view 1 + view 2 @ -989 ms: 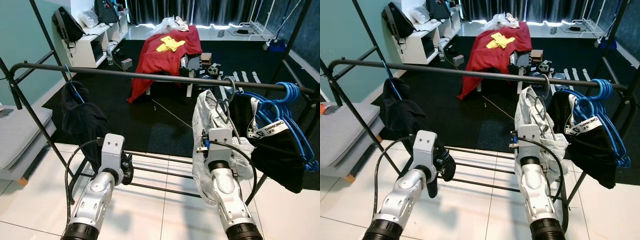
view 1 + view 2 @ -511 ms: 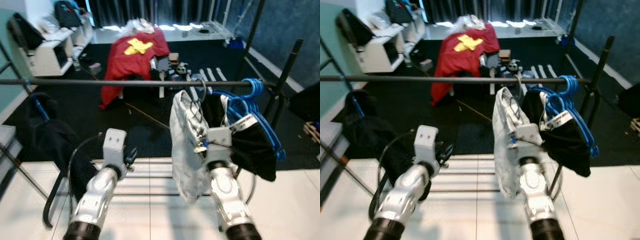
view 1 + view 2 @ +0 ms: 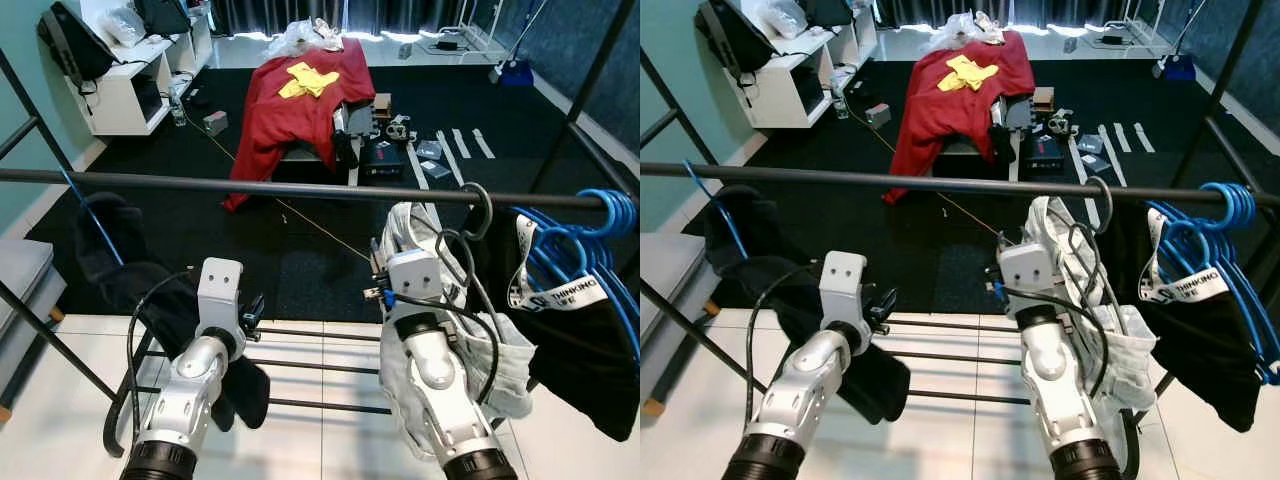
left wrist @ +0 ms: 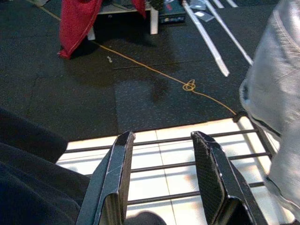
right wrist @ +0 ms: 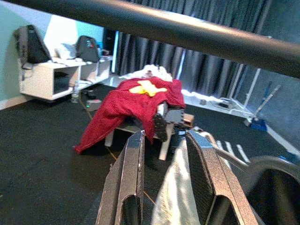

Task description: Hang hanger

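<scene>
A black clothes rail [image 3: 250, 186] runs across in front of me. The grey hook of a hanger [image 3: 478, 208] sits over the rail, and a pale grey garment [image 3: 455, 330] hangs from it. My right gripper [image 5: 165, 136] is just below the rail, left of the hook, beside the garment. It is open with nothing between its fingers [image 5: 131, 183]; the rail [image 5: 187, 30] passes above. My left gripper [image 4: 163, 137] is lower, over the rack's bottom bars [image 4: 187, 164]. It is open and empty.
Several blue hangers [image 3: 600, 225] with a black garment [image 3: 585, 350] crowd the rail's right end. A dark garment [image 3: 120, 270] hangs on a blue hanger at the left. A red cloth [image 3: 300, 100], a white shelf [image 3: 130, 95] and an orange cord [image 4: 187, 86] lie beyond on the dark carpet.
The whole picture has shifted, so the camera moved. The hanger stays hooked on the rail with its garment. My right gripper now sits slightly left of the hook.
</scene>
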### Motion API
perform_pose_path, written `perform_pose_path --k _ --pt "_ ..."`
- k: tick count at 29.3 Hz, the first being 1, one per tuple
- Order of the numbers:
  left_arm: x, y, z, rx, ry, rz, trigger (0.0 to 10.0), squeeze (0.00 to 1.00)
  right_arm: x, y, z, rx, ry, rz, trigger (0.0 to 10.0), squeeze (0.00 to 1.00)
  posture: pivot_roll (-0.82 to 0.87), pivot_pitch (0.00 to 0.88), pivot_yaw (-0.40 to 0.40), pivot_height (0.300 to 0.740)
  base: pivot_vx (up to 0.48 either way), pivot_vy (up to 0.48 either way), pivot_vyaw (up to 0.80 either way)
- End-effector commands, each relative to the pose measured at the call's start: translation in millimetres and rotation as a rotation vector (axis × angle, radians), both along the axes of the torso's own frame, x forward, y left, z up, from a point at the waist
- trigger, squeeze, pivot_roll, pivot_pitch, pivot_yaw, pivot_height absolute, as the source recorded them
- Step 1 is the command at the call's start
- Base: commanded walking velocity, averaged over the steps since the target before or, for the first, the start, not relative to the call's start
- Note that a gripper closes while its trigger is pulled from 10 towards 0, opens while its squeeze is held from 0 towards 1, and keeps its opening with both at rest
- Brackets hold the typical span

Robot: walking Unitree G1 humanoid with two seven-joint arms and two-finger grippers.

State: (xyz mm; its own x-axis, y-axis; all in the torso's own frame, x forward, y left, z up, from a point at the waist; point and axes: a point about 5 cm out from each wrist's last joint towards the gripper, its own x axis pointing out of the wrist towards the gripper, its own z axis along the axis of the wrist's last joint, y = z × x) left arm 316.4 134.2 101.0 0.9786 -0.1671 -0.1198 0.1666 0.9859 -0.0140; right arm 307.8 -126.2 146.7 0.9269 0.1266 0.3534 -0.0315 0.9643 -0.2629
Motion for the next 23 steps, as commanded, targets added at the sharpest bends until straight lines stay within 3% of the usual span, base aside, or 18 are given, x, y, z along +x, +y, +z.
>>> perform_pose_path --k 1,8,16,23 --pt "-3.9 -0.6 -3.9 -0.002 0.007 -0.009 10.0 0.0 -3.1 0.4 3.1 0.004 -0.031 -0.004 10.0 0.0 0.01 0.041 0.039 0.74 0.0 0.0 0.0" --pt "-3.5 0.7 -8.7 0.039 0.029 -0.007 10.0 0.0 -3.1 0.1 -2.0 0.03 0.005 -0.01 10.0 0.0 0.01 0.035 0.044 0.74 0.0 0.0 0.0" --pt "0.0 4.0 -9.7 0.07 0.045 0.0 10.0 0.0 5.2 -7.0 -30.3 0.059 0.228 -0.07 10.0 0.0 0.02 0.02 0.048 0.74 0.0 0.0 0.0" --pt "3.7 6.7 -8.4 0.078 0.043 0.002 10.0 0.0 7.5 -14.9 -32.8 0.05 0.233 -0.124 10.0 0.0 0.02 0.009 0.051 0.74 0.0 0.0 0.0"
